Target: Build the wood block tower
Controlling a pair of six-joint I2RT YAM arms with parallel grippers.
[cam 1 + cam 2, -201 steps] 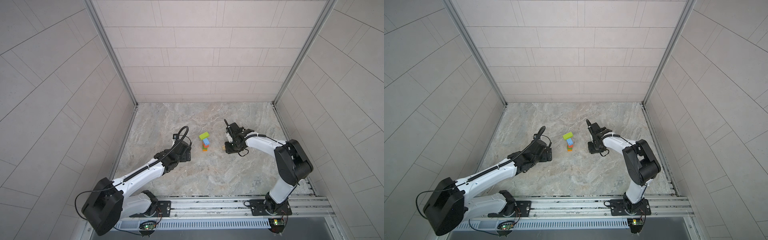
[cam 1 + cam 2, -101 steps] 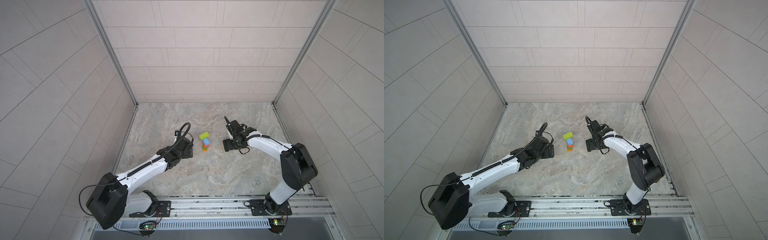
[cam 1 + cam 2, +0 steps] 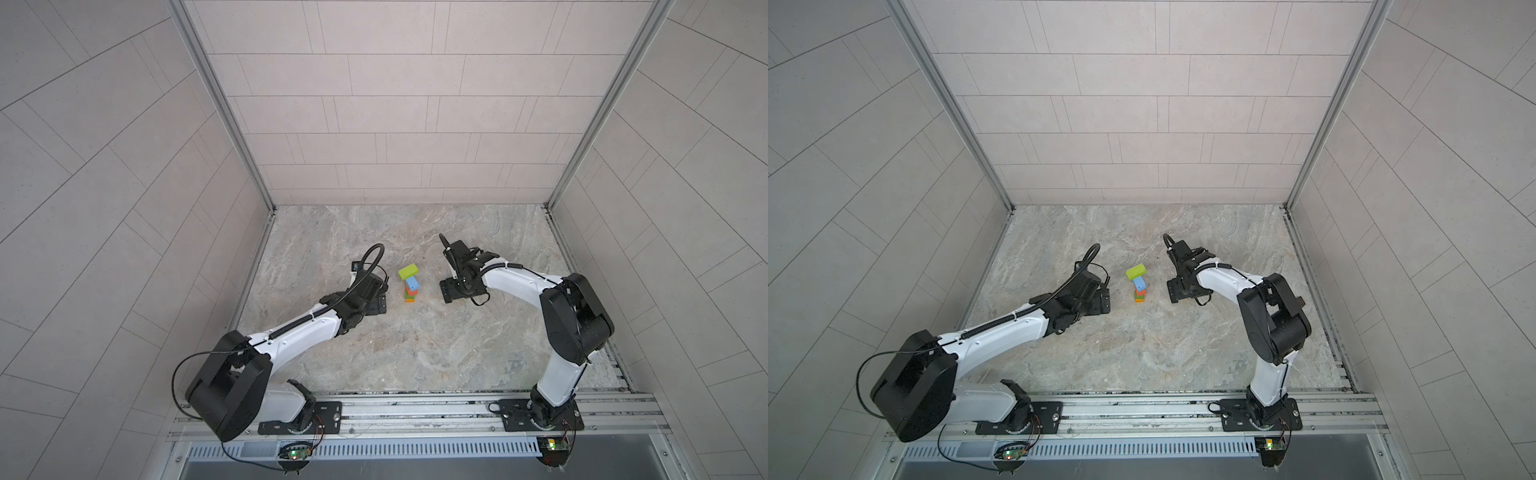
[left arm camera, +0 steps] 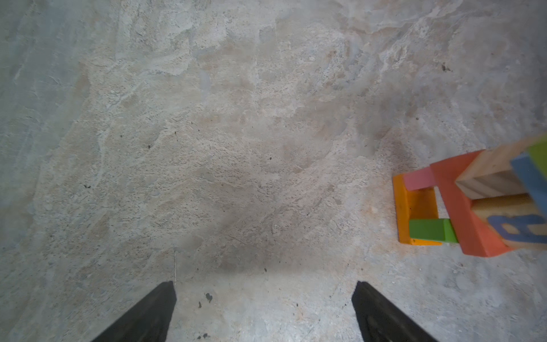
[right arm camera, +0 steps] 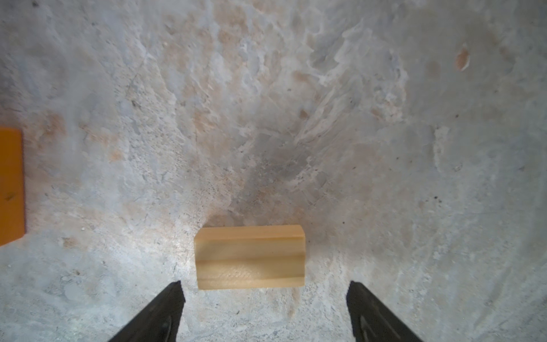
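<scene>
On the marble tabletop (image 3: 415,353), left gripper (image 4: 263,284) and right gripper (image 5: 265,284) both gape empty — the left parked clear, apparently sparing the tower (image 3: 409,284) beside its jaws, the right framing a tan block (image 5: 250,257) just ahead, likely for pickup.

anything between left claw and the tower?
No. Bare stone floor separates the left claw from the tower; the left wrist view shows it.
</scene>
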